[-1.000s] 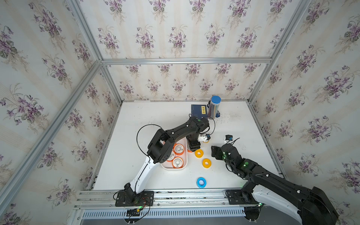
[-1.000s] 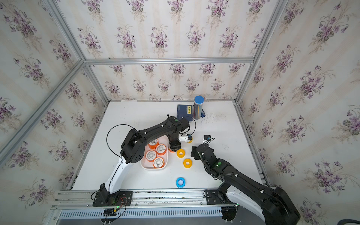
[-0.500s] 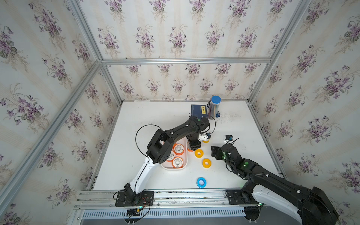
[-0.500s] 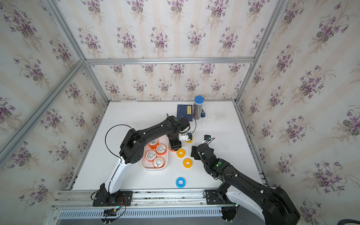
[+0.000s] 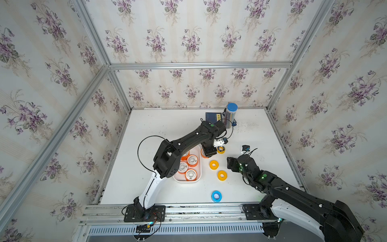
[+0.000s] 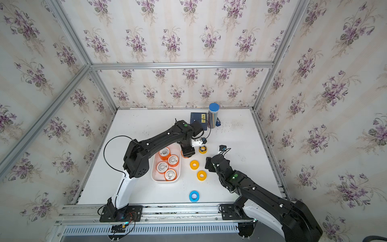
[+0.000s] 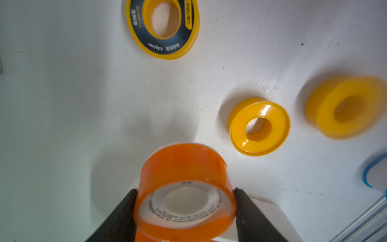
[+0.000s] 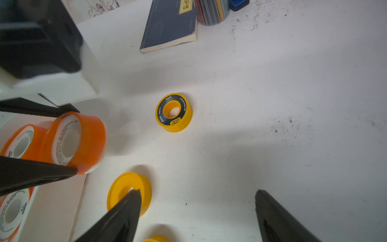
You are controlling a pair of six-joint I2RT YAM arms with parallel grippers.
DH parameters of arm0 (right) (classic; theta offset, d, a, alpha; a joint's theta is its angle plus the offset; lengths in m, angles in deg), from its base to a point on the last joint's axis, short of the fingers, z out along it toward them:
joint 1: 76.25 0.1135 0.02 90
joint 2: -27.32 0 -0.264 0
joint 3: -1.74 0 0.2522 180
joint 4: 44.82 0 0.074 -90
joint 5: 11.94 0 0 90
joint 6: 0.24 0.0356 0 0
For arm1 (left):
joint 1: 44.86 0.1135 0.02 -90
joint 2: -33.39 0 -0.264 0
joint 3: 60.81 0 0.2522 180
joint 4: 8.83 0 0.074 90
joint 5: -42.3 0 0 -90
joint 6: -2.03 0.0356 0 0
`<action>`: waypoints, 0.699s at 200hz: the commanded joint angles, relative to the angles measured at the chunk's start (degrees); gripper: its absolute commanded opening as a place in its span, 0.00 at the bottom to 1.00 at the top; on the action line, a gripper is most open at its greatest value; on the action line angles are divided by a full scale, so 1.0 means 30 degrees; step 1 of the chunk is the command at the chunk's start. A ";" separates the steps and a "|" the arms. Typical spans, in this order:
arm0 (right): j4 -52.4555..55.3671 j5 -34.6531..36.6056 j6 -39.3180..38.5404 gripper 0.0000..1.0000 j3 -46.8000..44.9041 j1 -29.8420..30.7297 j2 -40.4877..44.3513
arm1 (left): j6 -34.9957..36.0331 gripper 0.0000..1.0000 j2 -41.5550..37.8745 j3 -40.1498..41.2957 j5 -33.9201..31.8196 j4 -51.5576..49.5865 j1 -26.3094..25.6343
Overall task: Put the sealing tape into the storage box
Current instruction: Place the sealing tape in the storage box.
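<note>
My left gripper (image 7: 185,191) is shut on an orange sealing tape spool (image 7: 182,167), a black finger pressing on each side, white face toward the wrist camera. In both top views it hangs by the far right corner of the white storage box (image 5: 187,181) (image 6: 165,180), which holds several orange spools (image 5: 192,160). On the table to the right lie a yellow-and-black spool (image 5: 220,149) (image 8: 188,113), two yellow spools (image 5: 214,164) (image 5: 222,175) and a blue one (image 5: 216,196). My right gripper (image 8: 196,191) (image 5: 230,164) stands open and empty beside the yellow spools.
A dark blue booklet (image 5: 213,117) and a tall silvery cylinder with a blue cap (image 5: 230,115) stand at the back of the table. Aluminium frame posts and papered walls close in three sides. The left arm (image 5: 188,140) reaches across above the storage box.
The left wrist has shifted slightly toward the back with the orange spool between its fingers. The right arm and the loose spools have not moved.
</note>
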 commanded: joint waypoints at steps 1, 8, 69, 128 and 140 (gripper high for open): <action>-0.0237 0.0157 0.0109 0.89 0.0128 0.0031 -0.0059 | -0.0432 0.62 -0.0981 0.0163 -0.0415 -0.0672 0.0052; -0.0211 0.0162 0.0095 0.89 0.0128 0.0016 -0.0052 | -0.0548 0.62 -0.1276 0.0318 -0.0446 -0.0722 0.0114; -0.0238 0.0113 0.0065 0.89 0.0179 0.0016 -0.0204 | -0.2130 0.63 -0.5318 0.4254 -0.0552 0.0226 0.0805; -0.0242 0.0105 0.0066 0.89 0.0238 0.0014 -0.0352 | -0.3464 0.63 -0.7534 0.8615 0.0243 0.2659 0.1725; -0.0210 0.0083 0.0080 0.89 0.0238 0.0017 -0.0356 | -0.3682 0.63 -0.7255 0.8918 0.0704 0.3062 0.1967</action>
